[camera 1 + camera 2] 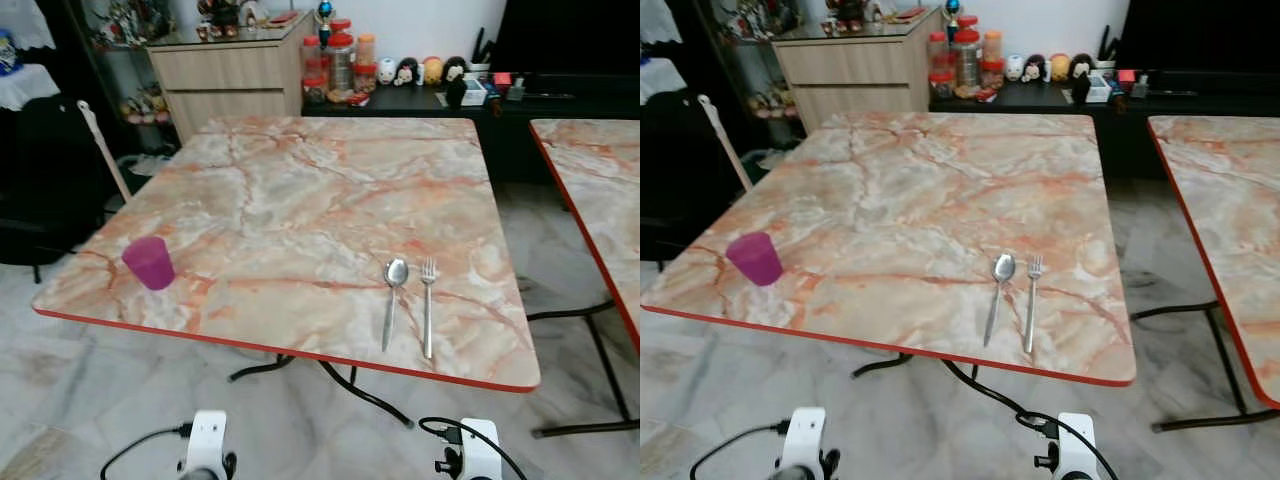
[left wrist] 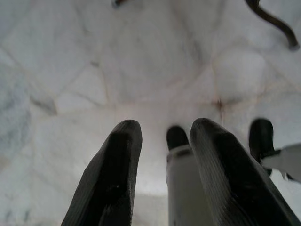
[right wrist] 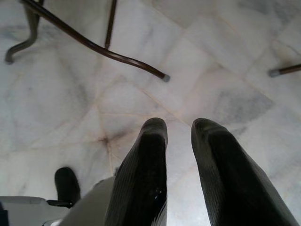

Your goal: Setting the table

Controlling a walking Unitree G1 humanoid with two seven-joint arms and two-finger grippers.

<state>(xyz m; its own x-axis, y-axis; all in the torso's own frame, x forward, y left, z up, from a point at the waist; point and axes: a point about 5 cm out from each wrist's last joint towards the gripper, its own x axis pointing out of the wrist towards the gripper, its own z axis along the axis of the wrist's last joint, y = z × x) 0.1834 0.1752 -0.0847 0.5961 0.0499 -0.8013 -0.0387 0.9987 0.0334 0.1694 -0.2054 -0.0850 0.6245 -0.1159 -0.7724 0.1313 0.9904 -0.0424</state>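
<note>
Both my arms hang idle: my left tool and right tool each point at the floor, fingers a little apart, gripping nothing. Above and ahead of them, on the worktop, the cup sits near the edge on my left tool's side, spoon and fork on my right. Reaching up carelessly, I'd likely clip that edge or knock the cup off.
</note>
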